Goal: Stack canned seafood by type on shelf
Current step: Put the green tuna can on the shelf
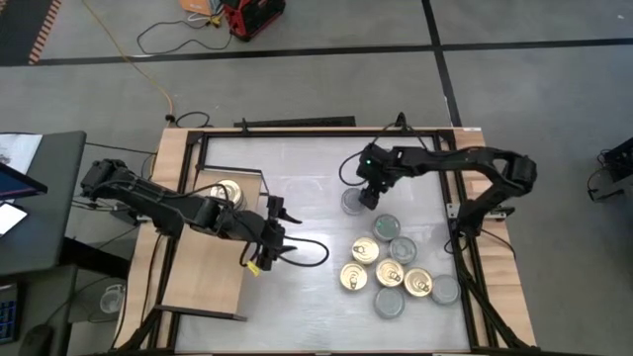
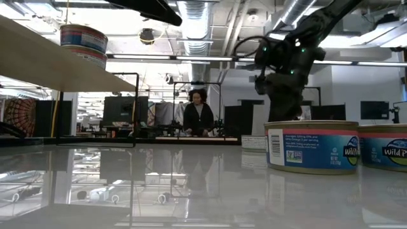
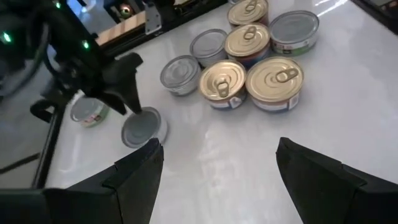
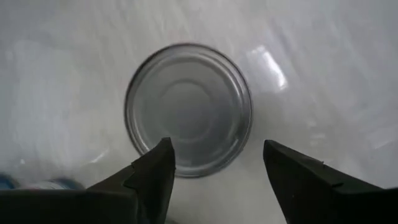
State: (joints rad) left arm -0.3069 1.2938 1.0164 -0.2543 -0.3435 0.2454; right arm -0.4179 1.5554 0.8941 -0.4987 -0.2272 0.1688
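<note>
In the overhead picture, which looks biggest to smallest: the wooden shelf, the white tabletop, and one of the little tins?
1. White tabletop, clearly the largest.
2. Wooden shelf, much smaller than the table.
3. Silver-topped tin, smallest by far; the tins all look about alike.

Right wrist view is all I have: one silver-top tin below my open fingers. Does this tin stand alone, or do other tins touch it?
Observer: The silver-top tin under the right tool stands alone; the cluster of other tins is apart from it.
Operator: Where is the left tool?
Observer: The left tool hangs open and empty over the white table, just beside the shelf.
Operator: Is something on the shelf?
Observer: Yes, the low view shows two stacked tins on it.
</note>
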